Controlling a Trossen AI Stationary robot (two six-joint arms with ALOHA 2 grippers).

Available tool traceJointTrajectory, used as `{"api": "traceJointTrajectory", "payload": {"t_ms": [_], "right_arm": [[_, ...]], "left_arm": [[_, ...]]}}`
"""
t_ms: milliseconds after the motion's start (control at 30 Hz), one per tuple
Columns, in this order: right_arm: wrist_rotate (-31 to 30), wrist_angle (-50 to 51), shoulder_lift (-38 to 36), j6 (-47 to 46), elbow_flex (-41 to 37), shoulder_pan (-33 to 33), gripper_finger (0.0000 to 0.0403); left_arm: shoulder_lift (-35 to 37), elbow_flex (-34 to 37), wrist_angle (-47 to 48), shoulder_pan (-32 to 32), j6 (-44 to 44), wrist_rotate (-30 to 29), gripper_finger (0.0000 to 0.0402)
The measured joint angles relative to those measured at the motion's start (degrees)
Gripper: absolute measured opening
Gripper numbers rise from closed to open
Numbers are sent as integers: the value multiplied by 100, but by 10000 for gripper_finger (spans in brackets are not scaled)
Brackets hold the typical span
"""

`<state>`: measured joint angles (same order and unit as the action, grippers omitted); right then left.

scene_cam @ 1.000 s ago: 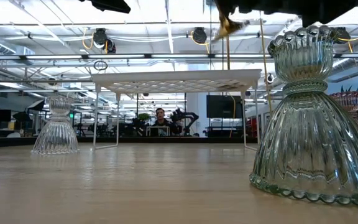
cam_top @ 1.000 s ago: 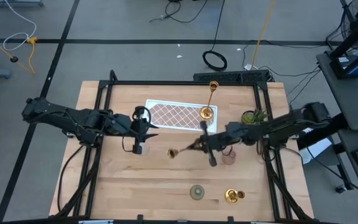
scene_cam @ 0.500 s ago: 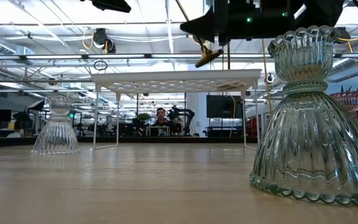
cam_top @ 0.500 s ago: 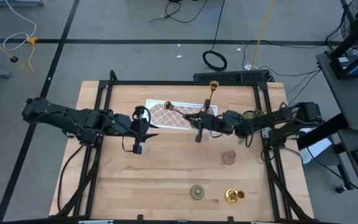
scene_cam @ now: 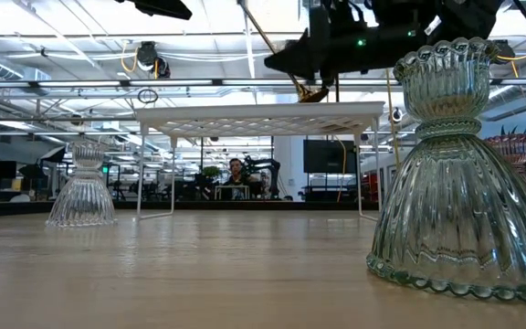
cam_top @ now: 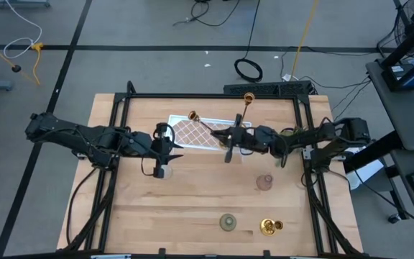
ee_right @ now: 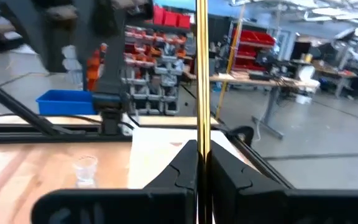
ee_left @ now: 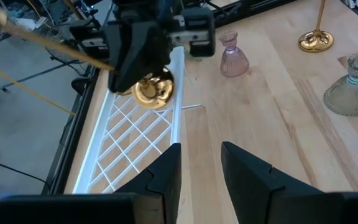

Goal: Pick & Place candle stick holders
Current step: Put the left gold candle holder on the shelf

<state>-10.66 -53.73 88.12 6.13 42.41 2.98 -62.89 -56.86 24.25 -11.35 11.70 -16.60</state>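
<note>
Over the white lattice tray (cam_top: 192, 132), the tall brass candle stick holder (cam_top: 205, 127) now hangs tilted, its cup end over the tray's left part near the far edge and its round base near the right gripper (cam_top: 230, 141), whose fingers are clamped tight on the slim stem. A second ago that arm was still out over bare wood in front of the tray with the holder; half a second ago it had swung across, and since then it's only nudged a bit further. So I'd say transport is basically done and what's left is tipping it upright and setting it down beside the other tall brass holder (cam_top: 246, 111) at the tray's far-right end. Left gripper (cam_top: 165, 154) hasn't budged, fingers apart, parked above the clear glass holder (cam_top: 160, 171). Pink (cam_top: 264, 182), green (cam_top: 228, 222) and slim-stemmed brass (cam_top: 269, 227) ones are still waiting on the table (cam_top: 192, 208).
</note>
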Motion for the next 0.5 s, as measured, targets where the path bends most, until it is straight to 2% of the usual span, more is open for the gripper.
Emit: {"api": "traceJointTrajectory", "payload": {"t_ms": [367,500], "right_arm": [[40,41,0,76,2,6,11],[327,-57,114,62,18,0,13]], "left_arm": [[0,0,-72,0,-15,-4,120],[0,0,-80,0,2,-4,120]]}}
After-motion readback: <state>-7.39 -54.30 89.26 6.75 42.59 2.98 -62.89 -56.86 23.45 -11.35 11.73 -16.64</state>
